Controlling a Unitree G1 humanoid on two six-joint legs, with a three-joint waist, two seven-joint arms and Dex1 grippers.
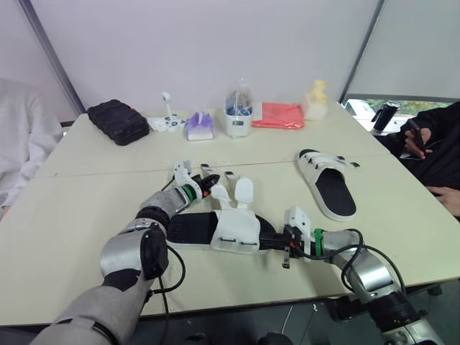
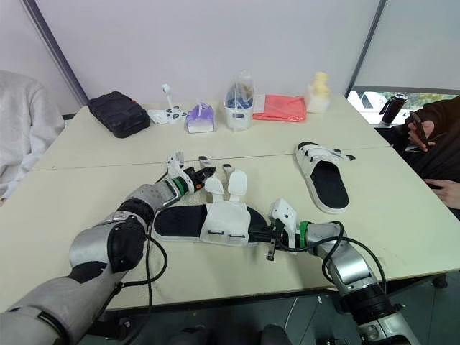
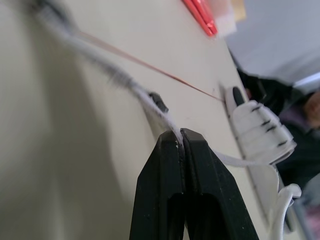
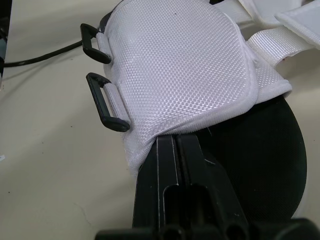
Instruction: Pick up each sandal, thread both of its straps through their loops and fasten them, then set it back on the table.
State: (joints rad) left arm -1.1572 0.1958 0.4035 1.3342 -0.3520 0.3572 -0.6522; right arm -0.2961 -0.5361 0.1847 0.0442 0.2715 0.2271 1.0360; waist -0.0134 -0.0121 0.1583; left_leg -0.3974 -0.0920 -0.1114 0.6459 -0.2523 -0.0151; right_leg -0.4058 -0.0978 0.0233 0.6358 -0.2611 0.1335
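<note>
The near sandal [image 1: 233,230], with a black sole and a white woven flap, lies flat at the table's front centre. Its two white straps [image 1: 243,191] stand open on the far side. My left gripper [image 1: 210,182] reaches in from the left and is shut on one thin white strap [image 3: 150,102]. At the sandal's right end, my right gripper [image 1: 277,241] is shut on the flap's edge [image 4: 145,150], close to the two black loops [image 4: 106,102]. A second sandal [image 1: 327,181] lies to the right with its straps across it.
Along the far edge stand a black case [image 1: 117,121], a purple tissue pack [image 1: 199,126], a clear container [image 1: 238,115], a red cloth [image 1: 279,115] and a pale object [image 1: 315,100]. One person [image 1: 21,136] sits at the left, another person [image 1: 431,144] at the right.
</note>
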